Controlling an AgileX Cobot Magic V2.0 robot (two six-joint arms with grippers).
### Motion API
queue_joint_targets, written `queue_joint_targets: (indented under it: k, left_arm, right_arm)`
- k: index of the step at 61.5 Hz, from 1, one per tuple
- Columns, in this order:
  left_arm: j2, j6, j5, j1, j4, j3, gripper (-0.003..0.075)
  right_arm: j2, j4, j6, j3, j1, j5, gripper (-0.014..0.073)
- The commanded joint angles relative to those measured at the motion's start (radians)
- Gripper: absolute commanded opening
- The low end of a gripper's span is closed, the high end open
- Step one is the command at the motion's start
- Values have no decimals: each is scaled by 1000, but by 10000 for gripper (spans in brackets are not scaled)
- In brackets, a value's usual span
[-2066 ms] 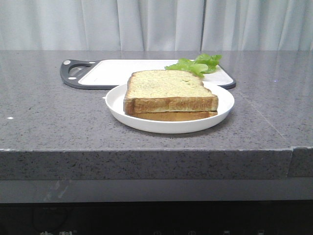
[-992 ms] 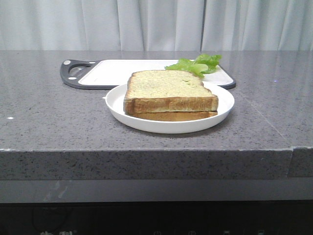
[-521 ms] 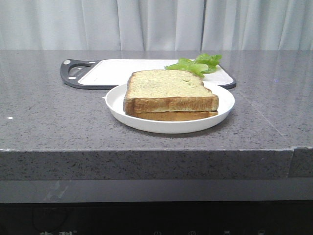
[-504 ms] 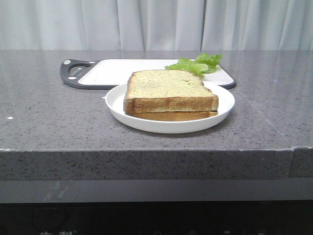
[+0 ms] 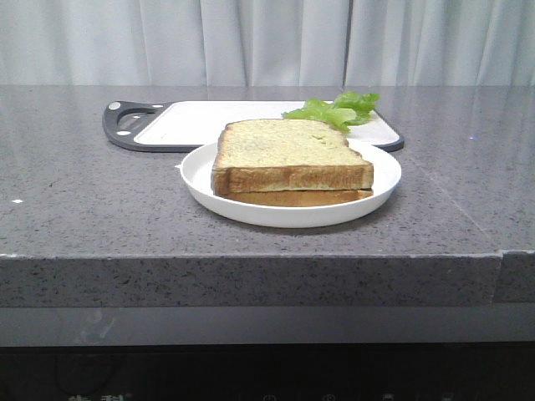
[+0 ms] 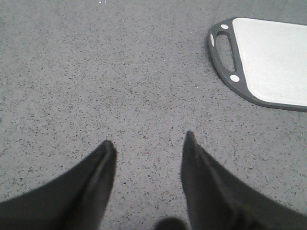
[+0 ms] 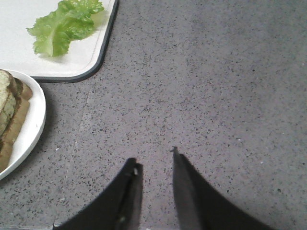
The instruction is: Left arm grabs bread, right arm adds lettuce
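Front view: the bread [image 5: 286, 144] is being carried by a thinner slice [image 5: 294, 198], and both are being held on a white plate [image 5: 201, 185] near the middle of the grey counter [image 5: 84, 217]. The lettuce [image 5: 334, 110] is being shown on the right end of a white cutting board [image 5: 209, 122] with a dark rim, just beyond the plate. Neither arm is being caught by this camera.

In the left wrist view, the left gripper [image 6: 148, 141] is being held above bare counter with its fingers [image 6: 103, 163] spread apart and empty; the board's handle end is lying off to its right.

In the right wrist view, the right gripper [image 7: 153, 155] is being held with a narrow gap between its fingers [image 7: 130, 179], nothing gripped, right of the plate and nearer than the lettuce.
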Motion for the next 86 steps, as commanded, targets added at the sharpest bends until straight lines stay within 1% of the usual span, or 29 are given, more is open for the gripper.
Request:
queue_joint_targets:
  k: [1, 4, 8, 13, 19, 20, 24, 30, 38, 47, 63, 72, 86]
  left_arm:
    - [28, 5, -79, -24, -39, -29, 487]
    - [45, 37, -77, -46, -68, -29, 473]
    - [76, 95, -75, -87, -134, -29, 454]
    - [112, 134, -75, -157, -199, -35, 433]
    - [173, 137, -71, -238, -207, -61, 419]
    - [191, 137, -67, -268, -215, -76, 419]
    - [237, 137, -53, -317, -247, -108, 419]
    - [309, 137, -10, -377, -290, -169, 419]
    - [423, 137, 62, -433, -326, -261, 419]
    - [561, 137, 129, -459, -402, -365, 419]
    - [779, 139, 181, -459, -563, -525, 419]
    - [858, 183, 207, -459, -642, -584, 419]
    - [922, 183, 210, -459, -660, -618, 419]
  right_arm:
    - [4, -10, -1, -34, -2, -61, 397]
    - [4, -10, -1, -34, -2, -61, 419]
    - [4, -10, -1, -34, -2, -61, 419]
    - [4, -10, -1, -34, -2, -61, 419]
    - [4, -10, -1, -34, -2, -60, 419]
    - [4, -10, -1, -34, -2, -60, 419]
    - [4, -10, -1, -34, -2, -60, 419]
    - [4, -10, -1, -34, -2, -60, 419]
    - [4, -10, -1, -34, -2, -60, 419]
    - [4, -10, -1, -34, -2, -60, 419]
    - [4, -10, -1, -34, -2, -60, 419]
    - [4, -10, -1, -34, -2, -60, 419]
    - [4, -10, -1, -34, -2, -60, 419]
